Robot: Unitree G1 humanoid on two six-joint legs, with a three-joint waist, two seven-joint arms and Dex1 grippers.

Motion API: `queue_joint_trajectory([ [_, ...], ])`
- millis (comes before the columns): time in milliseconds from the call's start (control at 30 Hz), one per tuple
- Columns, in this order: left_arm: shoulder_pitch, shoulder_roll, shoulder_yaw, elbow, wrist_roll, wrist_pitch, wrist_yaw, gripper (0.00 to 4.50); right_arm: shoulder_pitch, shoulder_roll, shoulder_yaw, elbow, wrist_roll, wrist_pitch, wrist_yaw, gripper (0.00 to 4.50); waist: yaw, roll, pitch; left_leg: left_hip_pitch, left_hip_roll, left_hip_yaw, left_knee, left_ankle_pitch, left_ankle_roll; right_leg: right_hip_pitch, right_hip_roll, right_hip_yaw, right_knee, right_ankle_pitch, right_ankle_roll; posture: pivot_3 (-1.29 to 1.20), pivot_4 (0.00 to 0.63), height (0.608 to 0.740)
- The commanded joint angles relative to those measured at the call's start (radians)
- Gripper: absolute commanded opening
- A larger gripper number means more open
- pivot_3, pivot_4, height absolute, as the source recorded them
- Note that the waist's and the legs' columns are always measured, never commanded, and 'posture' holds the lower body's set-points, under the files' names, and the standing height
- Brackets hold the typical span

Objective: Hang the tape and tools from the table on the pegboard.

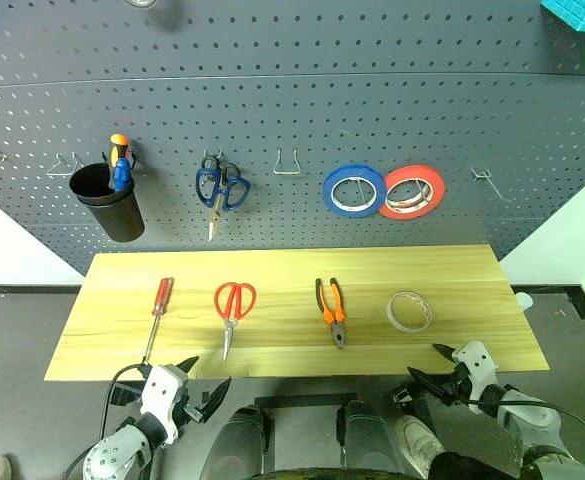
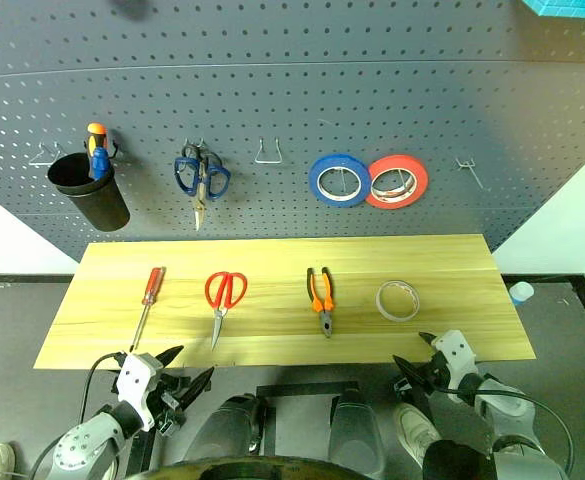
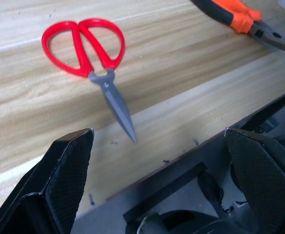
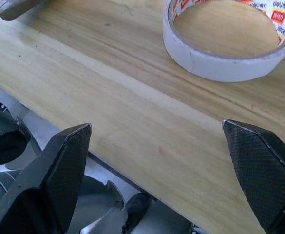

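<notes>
On the light wood table four things lie in a row: a red-handled screwdriver at the left, red-handled scissors, orange-and-black pliers, and a whitish tape roll at the right. Behind the table rises the dark grey pegboard. My left gripper hovers open below the front edge, near the scissors. Open too, my right gripper stands at the front edge just short of the tape. Neither holds anything.
On the pegboard hang a black cup with an orange-and-blue screwdriver, blue-handled scissors, a blue tape roll and a red-orange roll. Bare hooks sit between them and at both ends.
</notes>
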Motion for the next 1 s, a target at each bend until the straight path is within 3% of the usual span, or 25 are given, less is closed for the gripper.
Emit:
queue_joint_trajectory([
  [33,-0.003,0.003,0.005,0.019,0.005,-0.04,-0.011,4.49,-0.002,0.023,-0.075,0.002,0.073,0.022,0.047,4.5,0.0,0.0,0.0,0.0,0.0,0.0,0.0,0.0,0.0,0.0,0.0,0.0,0.0,0.0,0.0,0.0,0.123,0.733],
  [133,-0.007,0.003,0.004,0.037,0.006,-0.055,-0.014,4.49,-0.006,0.048,-0.149,0.003,0.147,0.088,0.117,4.5,0.0,0.0,0.0,0.0,0.0,0.001,0.0,0.0,0.0,0.0,0.0,0.001,0.0,0.0,0.0,0.0,0.12,0.733],
  [200,-0.012,0.002,0.004,0.049,0.007,-0.062,-0.015,4.49,0.042,0.062,-0.059,-0.622,0.287,0.424,0.065,4.5,0.0,0.004,0.002,0.0,0.0,0.001,0.0,0.0,0.0,0.0,0.0,0.001,0.0,0.0,0.0,0.0,0.121,0.733],
  [267,-0.018,0.001,0.003,0.062,0.008,-0.07,-0.017,4.49,0.094,0.057,-0.01,-0.966,0.326,0.603,0.007,4.5,-0.014,0.01,0.005,-0.002,0.0,0.008,0.0,0.0,0.0,-0.008,0.0,0.009,0.005,0.001,0.001,0.0,0.121,0.733],
  [400,-0.015,0.002,0.003,0.047,0.006,-0.064,-0.015,4.49,0.114,0.024,-0.012,-0.848,0.133,0.359,-0.083,4.5,0.019,0.004,-0.005,0.002,0.004,0.011,0.0,-0.001,0.0,-0.005,0.001,0.006,0.005,0.001,0.001,0.0,0.125,0.733],
  [700,0.005,0.006,0.003,-0.021,0.006,-0.022,-0.005,4.49,0.019,0.008,-0.002,-0.497,0.082,0.12,-0.069,4.5,0.013,0.005,-0.001,-0.001,0.005,0.018,0.0,-0.002,0.003,-0.005,0.0,0.007,-0.001,0.002,0.001,0.0,0.127,0.733],
  [1000,0.01,0.01,0.009,-0.01,0.009,-0.028,-0.006,4.49,0.019,-0.029,0.044,-0.288,0.013,0.01,-0.028,4.5,0.0,0.004,-0.001,0.0,0.007,0.019,0.0,-0.002,0.003,-0.004,0.001,0.007,0.001,0.001,0.001,0.0,0.129,0.733],
])
